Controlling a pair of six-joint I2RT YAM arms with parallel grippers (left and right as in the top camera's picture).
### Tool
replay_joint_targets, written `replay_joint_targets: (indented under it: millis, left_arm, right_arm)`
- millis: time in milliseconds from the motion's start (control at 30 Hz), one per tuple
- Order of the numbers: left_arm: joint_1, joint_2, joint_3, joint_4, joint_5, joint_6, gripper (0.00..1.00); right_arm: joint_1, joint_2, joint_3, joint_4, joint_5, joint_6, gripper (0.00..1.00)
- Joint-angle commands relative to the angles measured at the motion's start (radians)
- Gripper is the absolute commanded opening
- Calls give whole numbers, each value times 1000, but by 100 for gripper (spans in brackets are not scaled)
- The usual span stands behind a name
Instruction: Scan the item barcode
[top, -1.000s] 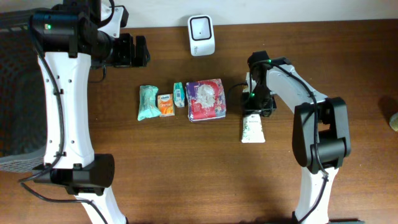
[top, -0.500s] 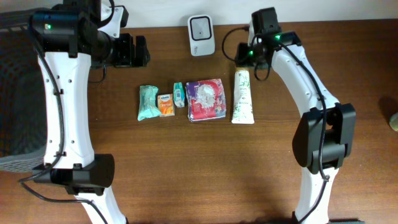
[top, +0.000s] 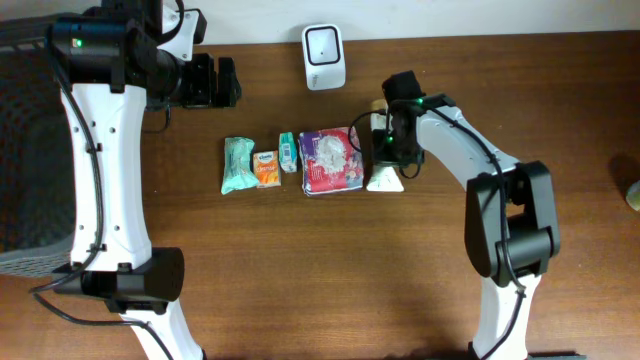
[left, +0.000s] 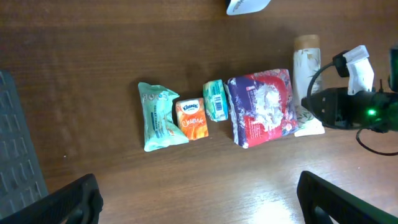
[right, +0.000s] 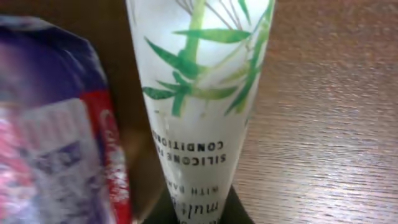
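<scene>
My right pincer (top: 393, 142) is clenched on the bamboo-print tube (top: 385, 180).
The tube lies flat, its long edge just beside the purple packet (top: 331, 160). Open table (top: 570, 120) spreads to my right. My left pincer (left: 199, 205) hangs released, well apart.

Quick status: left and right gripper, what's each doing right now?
Left gripper: open, holding nothing.
Right gripper: closed on the bamboo-print tube.

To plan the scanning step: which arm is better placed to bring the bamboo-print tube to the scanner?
Right. The right end effector is shut on the tube, near the scanner; the left end effector is open, empty, farther from the tube.
</scene>
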Motion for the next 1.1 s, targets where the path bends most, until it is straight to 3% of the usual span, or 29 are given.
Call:
replay_joint_targets:
  millis: [0,167,400,533,633,900,1067]
  left_arm:
    - [6,6,-1,1,0,-3,99]
    - [6,6,-1,1,0,-3,99]
    - [6,6,-1,1,0,-3,99]
    - [6,6,-1,1,0,-3,99]
    - [6,6,-1,1,0,-3,99]
    - [6,6,-1,1,0,-3,99]
    - [6,6,-1,1,0,-3,99]
  right_arm:
    - [18,23,72,6,2,4,4]
    - [19,23,358,109,1,5,4]
    - [43,44,374,348,-6,0,4]
    - [93,145,374,490,-7,0,4]
    - [107,169,374,521,-6,0,4]
    - [71,60,375,454,23,5,4]
    - [-105,-105,375,171,164,41,4]
